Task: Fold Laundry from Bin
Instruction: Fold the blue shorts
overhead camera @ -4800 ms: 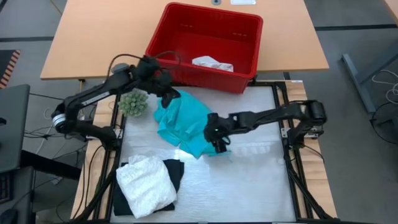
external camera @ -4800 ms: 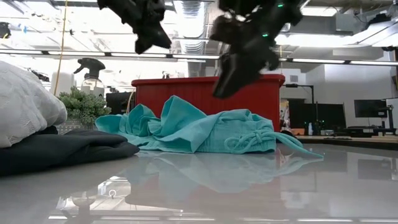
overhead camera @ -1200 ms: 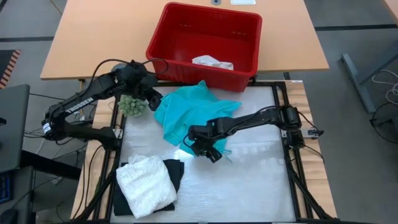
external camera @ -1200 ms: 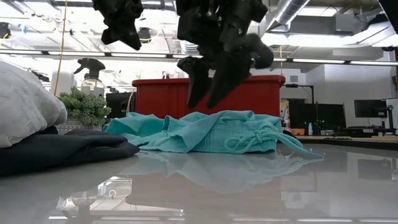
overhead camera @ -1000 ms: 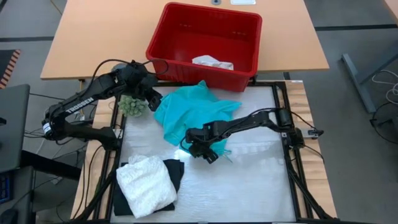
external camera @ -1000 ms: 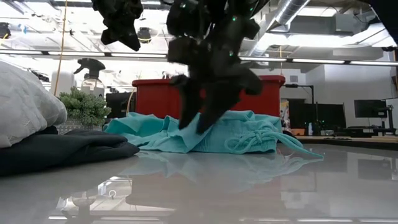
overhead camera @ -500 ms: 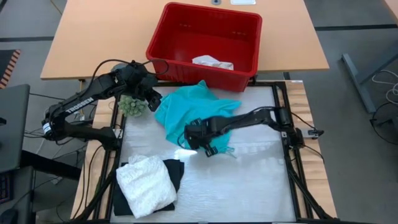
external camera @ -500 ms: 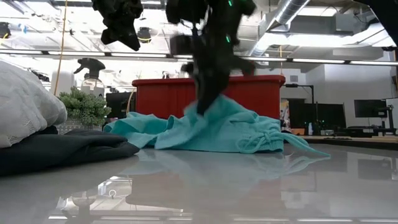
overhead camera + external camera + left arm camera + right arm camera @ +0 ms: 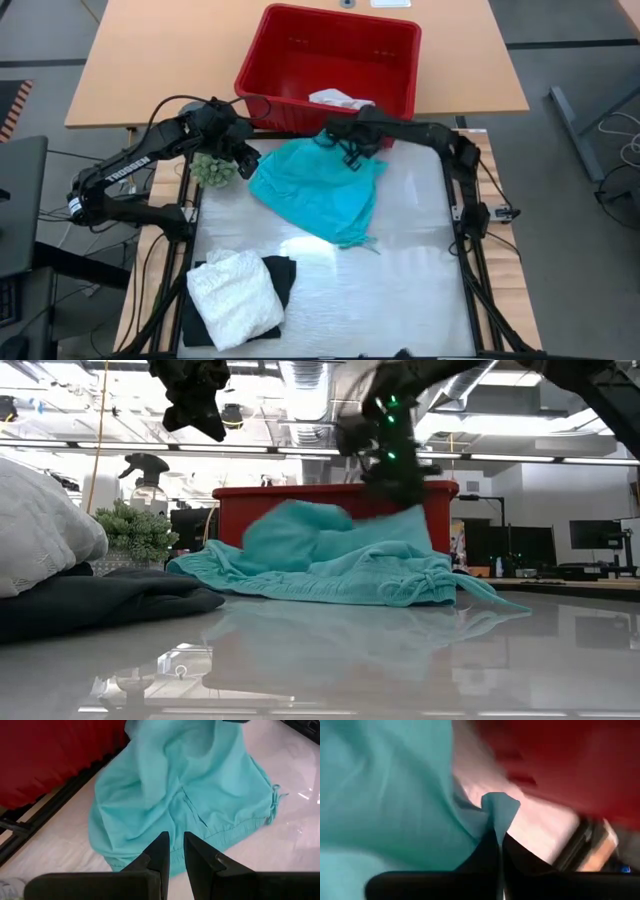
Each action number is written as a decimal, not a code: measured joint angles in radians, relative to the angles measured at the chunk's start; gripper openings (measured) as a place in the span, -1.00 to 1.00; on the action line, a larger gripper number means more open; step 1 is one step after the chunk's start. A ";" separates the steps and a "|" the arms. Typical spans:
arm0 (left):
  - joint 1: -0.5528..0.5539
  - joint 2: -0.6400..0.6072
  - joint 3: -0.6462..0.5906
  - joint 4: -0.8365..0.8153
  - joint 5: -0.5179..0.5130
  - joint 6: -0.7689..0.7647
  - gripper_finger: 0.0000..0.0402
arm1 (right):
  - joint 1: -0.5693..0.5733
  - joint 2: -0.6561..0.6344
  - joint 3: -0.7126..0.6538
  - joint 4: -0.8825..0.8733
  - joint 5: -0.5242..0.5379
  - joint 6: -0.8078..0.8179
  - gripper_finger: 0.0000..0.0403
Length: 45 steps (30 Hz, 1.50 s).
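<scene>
The teal garment (image 9: 320,190) of the laundry lies on the table in front of the red bin (image 9: 300,45), with a raised hump (image 9: 290,525) in the low view. My right gripper (image 9: 350,150) hangs over its far edge, beside the bin's front wall, shut on teal cloth. My left gripper (image 9: 246,158) hovers shut and empty above the garment's far left corner, next to the small plant (image 9: 213,168). A white garment (image 9: 340,100) lies on the bin's floor. Another white one (image 9: 235,295) rests on a black one (image 9: 282,272) at the near left. My right gripper pinches a small bunch of the teal cloth (image 9: 497,806) between its two fingers, and the cloth pokes out just past the tips. The fingers slant down from above. The held part is raised near the bin, and the rest of the garment trails slack onto the table.
The bin's front wall (image 9: 320,122) stands right behind my right gripper. The plant sits at the table's far left edge. A drawstring (image 9: 368,243) trails off the garment's near end. The bare tabletop (image 9: 400,290) stretches to the near right.
My right gripper shut on the teal garment's near left part, then swung up and toward the far edge to the bin, rolling its wrist. The gripped part was carried over the garment. The drawstring end stayed where it was.
</scene>
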 joint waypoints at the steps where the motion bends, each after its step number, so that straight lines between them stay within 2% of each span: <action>1: 0.000 0.000 0.000 0.000 0.000 0.000 -0.79 | -0.022 0.001 -0.010 -0.020 0.002 0.018 -0.78; 4: 0.000 0.000 0.000 -0.007 0.015 -0.010 -0.79 | -0.054 -0.001 -0.041 -0.044 -0.063 -0.015 -0.56; 7: -0.004 -0.001 -0.017 -0.010 0.073 -0.011 -0.79 | -0.065 -0.006 -0.043 -0.039 -0.060 -0.110 -0.34; 13: -0.068 -0.008 -0.100 -0.006 0.089 0.060 -0.79 | -0.019 -0.160 -0.040 0.025 -0.059 -0.338 -0.03; 17: -0.114 -0.008 -0.145 0.038 0.094 0.034 -0.79 | -0.001 -0.304 -0.039 0.081 -0.069 -0.412 0.02; 19: -0.135 -0.008 -0.160 0.063 0.095 0.014 -0.79 | -0.007 -0.372 -0.043 0.079 -0.198 -0.491 0.02; 21: -0.156 -0.008 -0.168 0.090 0.085 -0.003 -0.79 | 0.006 -0.446 -0.085 0.107 -0.392 -0.589 0.01; 24: -0.170 -0.008 -0.172 0.115 0.053 -0.024 -0.79 | 0.090 -0.540 -0.208 0.178 -0.493 -0.615 -0.05; 29: -0.172 -0.008 -0.172 0.123 0.028 -0.072 -0.79 | 0.304 -0.634 -0.522 0.361 -0.496 -0.606 -0.11; 34: -0.172 -0.008 -0.172 0.123 0.021 -0.103 -0.79 | 0.489 -0.608 -0.718 0.556 -0.444 -0.627 -0.11; 38: -0.172 -0.008 -0.172 0.123 -0.008 -0.131 -0.79 | 0.570 -0.534 -0.739 0.646 -0.382 -0.702 -0.06; 42: -0.172 -0.008 -0.172 0.123 -0.038 -0.160 -0.79 | 0.620 -0.425 -0.742 0.686 -0.367 -0.802 0.07; 45: -0.172 -0.008 -0.172 0.122 -0.055 -0.177 -0.79 | 0.641 -0.345 -0.741 0.707 -0.301 -0.838 0.17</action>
